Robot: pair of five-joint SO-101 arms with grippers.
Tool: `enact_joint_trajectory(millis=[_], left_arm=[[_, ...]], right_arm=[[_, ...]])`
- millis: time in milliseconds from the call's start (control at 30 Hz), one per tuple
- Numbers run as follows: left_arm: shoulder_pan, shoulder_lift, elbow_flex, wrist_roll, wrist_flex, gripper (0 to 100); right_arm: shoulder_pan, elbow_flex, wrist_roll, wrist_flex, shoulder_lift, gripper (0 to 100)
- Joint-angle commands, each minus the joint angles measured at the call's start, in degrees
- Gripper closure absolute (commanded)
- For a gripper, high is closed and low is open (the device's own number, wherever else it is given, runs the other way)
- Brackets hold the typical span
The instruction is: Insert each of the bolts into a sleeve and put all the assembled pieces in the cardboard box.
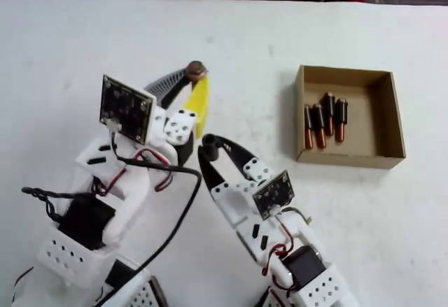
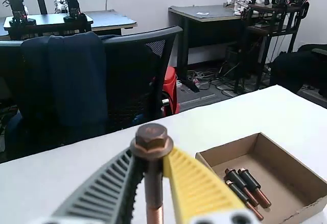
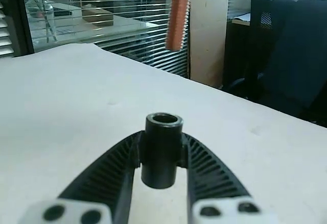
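Observation:
My left gripper (image 1: 190, 77), with one yellow and one grey finger, is shut on a copper bolt (image 1: 195, 68) and holds it above the table; its hex head (image 2: 151, 138) sits at the fingertips and the shank runs down between them. My right gripper (image 1: 210, 143) is shut on a black sleeve (image 3: 162, 150), which stands upright with its bore facing up. The bolt's shank (image 3: 179, 15) hangs farther off, above and apart from the sleeve. The cardboard box (image 1: 350, 74) lies to the right with several assembled pieces (image 1: 323, 122) inside.
The white table (image 1: 280, 34) stretches bare between the grippers and the box. A black cable (image 1: 178, 216) loops from the left wrist camera back along the left arm. Beyond the far edge stand an office chair (image 2: 92, 81) and desks.

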Motion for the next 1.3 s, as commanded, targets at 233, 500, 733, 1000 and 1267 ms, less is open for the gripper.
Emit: enact_joint_trajectory(millis=[233, 500, 733, 1000, 1267], left_arm=[[5.23, -7.60, 2.37, 0.79, -3.08, 98], [4.88, -8.04, 5.45, 3.87, -2.73, 98], [4.88, -8.04, 5.80, 5.54, -2.64, 98], [4.44, -8.13, 3.69, 9.85, 2.29, 98], [4.35, -8.13, 3.96, 9.93, 2.73, 98]], right_arm=[[0.66, 0.53, -0.53, -0.40, -0.75, 98.1], [0.48, 0.53, -0.53, -4.18, -0.84, 98.1], [0.48, 0.53, -0.53, -4.09, -0.84, 98.1], [0.66, 0.53, -0.53, -4.35, -0.84, 98.1], [0.75, 0.53, -0.53, -4.18, -0.84, 98.1]])
